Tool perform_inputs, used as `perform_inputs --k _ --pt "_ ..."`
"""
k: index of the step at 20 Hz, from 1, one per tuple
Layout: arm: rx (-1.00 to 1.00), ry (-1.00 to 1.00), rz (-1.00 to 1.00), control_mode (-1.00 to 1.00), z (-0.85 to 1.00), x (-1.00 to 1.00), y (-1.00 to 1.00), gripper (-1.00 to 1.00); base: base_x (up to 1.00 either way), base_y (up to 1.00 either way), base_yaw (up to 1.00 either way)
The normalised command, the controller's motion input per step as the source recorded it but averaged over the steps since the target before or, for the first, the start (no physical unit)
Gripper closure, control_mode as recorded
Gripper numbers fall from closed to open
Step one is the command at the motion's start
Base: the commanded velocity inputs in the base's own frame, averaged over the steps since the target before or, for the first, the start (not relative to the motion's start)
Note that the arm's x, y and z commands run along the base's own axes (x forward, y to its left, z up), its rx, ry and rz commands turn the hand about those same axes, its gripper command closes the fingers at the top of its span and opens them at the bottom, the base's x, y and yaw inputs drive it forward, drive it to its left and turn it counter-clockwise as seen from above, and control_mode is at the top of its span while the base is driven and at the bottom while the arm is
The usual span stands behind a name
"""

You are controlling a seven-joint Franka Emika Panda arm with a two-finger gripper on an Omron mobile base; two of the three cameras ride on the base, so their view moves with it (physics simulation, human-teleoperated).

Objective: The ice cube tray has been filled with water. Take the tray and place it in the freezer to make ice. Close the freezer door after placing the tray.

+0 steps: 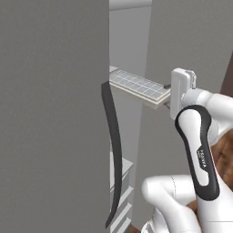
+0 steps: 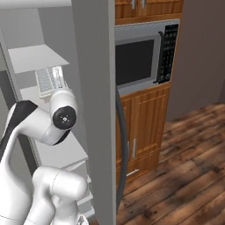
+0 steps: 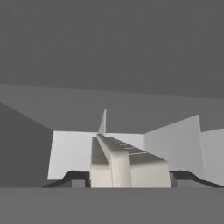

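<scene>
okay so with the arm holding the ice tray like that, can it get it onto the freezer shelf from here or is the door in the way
Probably yes. The freezer door stands swung open, so the compartment is exposed. The ice cube tray, clamped at its end in the gripper, already points in toward the white shelf, with nothing visible between them.

The arm (image 1: 200,150) is glossy white with rounded segments, black joint covers, and a boxy white wrist block (image 1: 183,83).
</scene>
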Motion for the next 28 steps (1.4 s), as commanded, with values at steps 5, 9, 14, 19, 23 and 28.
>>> perform_inputs --k 5,9,14,19,23,28 --pt "0.0 0.07 0.0 -1.0 0.49 0.03 0.0 1.0 0.0 0.0 0.0" --pt "0.0 0.11 0.0 -1.0 0.31 0.1 0.0 1.0 0.0 0.0 0.0" --pt "0.0 0.08 0.0 -1.0 0.08 0.24 0.06 1.0 0.0 0.0 0.0" --pt "0.0 0.0 0.0 -1.0 0.0 0.28 0.19 1.0 0.0 0.0 0.0" --pt "0.0 0.0 0.0 -1.0 0.0 0.17 0.11 1.0 0.0 0.0 0.0" --pt "0.0 0.0 0.0 -1.0 0.03 0.14 0.04 1.0 0.0 0.0 0.0"
